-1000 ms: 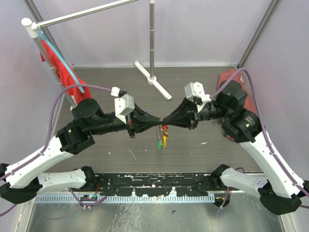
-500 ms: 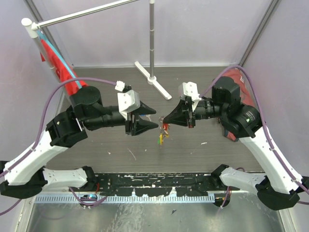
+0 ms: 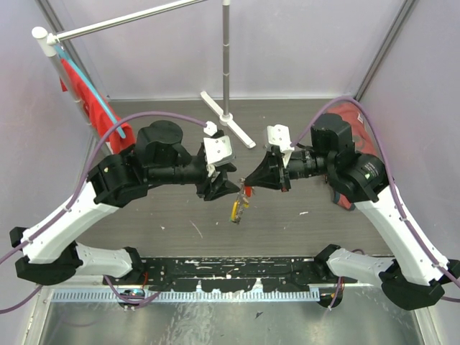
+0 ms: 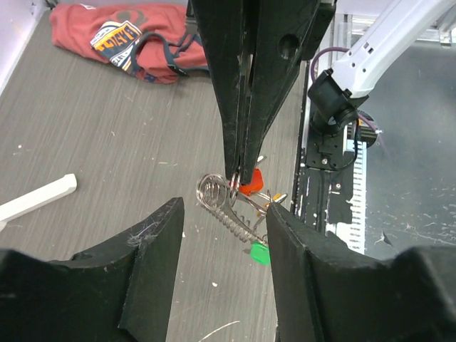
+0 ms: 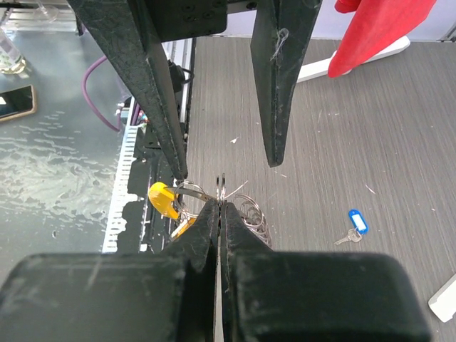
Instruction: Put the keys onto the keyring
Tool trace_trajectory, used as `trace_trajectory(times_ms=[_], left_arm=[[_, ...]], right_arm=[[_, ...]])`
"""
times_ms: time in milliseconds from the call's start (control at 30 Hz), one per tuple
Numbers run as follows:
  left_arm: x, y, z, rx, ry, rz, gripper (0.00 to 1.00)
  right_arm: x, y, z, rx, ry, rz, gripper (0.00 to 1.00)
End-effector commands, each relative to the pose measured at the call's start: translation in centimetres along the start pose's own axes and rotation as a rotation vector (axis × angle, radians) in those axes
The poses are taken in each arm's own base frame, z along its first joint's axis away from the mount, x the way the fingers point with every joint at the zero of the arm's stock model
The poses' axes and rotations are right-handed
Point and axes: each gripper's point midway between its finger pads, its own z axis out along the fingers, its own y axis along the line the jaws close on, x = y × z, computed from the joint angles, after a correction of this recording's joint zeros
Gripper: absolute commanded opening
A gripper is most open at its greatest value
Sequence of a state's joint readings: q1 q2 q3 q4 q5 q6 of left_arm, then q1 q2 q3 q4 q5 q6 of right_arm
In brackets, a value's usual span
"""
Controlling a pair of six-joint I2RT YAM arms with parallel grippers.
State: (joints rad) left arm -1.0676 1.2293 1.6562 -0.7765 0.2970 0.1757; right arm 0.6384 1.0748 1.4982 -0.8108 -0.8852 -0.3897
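My right gripper (image 5: pixel 219 205) is shut on the keyring (image 5: pixel 222 187), pinching the thin silver ring above the table. A yellow tag (image 5: pixel 164 199), a coiled wire ring (image 4: pixel 212 191) and a green tag (image 4: pixel 260 253) dangle from it. The red key (image 4: pixel 251 179) hangs right at the right fingertips (image 4: pixel 242 142). The blue key (image 5: pixel 356 222) lies alone on the table. My left gripper (image 4: pixel 224 206) is open and faces the right one, its fingers (image 5: pixel 160 114) on either side of the hanging bunch without touching it. From above, the keyring bunch (image 3: pixel 239 205) hangs below where the two grippers meet.
A red garment (image 3: pixel 356 133) lies on the table at the right. Another red cloth (image 3: pixel 93 108) hangs on the rack at the left. A white stand (image 3: pixel 228 118) with a metal pole rises behind the grippers. A black strip (image 3: pixel 230 269) runs along the near edge.
The left gripper has opened and let go of the keyring, and its arm has swung down and to the right. The right gripper stays shut on the keyring, shifted slightly left.
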Motion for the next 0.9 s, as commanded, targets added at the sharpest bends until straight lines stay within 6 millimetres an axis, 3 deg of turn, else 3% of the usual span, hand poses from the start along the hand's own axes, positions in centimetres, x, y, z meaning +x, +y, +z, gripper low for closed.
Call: trace_trajectory(times_ms=[0,433,600,867], left_arm=[[-0.8,0.1,-0.6,-0.003,-0.002,0.033,0.55],[-1.4,-0.6,-0.3,0.053,-0.014,0.055,0.42],[0.1,-0.6,1.1,0.076,0.053,0.035,0.35],[-0.6,-0.4,1.3,0.078,0.046,0.051,0.27]], right_arm=[[-1.7,0.4,-0.1,-0.033,-0.041,-0.050,0.01],[-2.1,0.8,-0.1,-0.064,-0.048,-0.051,0.01],[-2.1,0.9,-0.2,-0.061,-0.048,-0.054,0.01],[-2.2,0.9,-0.2,-0.062,-0.049,-0.051,0.01]])
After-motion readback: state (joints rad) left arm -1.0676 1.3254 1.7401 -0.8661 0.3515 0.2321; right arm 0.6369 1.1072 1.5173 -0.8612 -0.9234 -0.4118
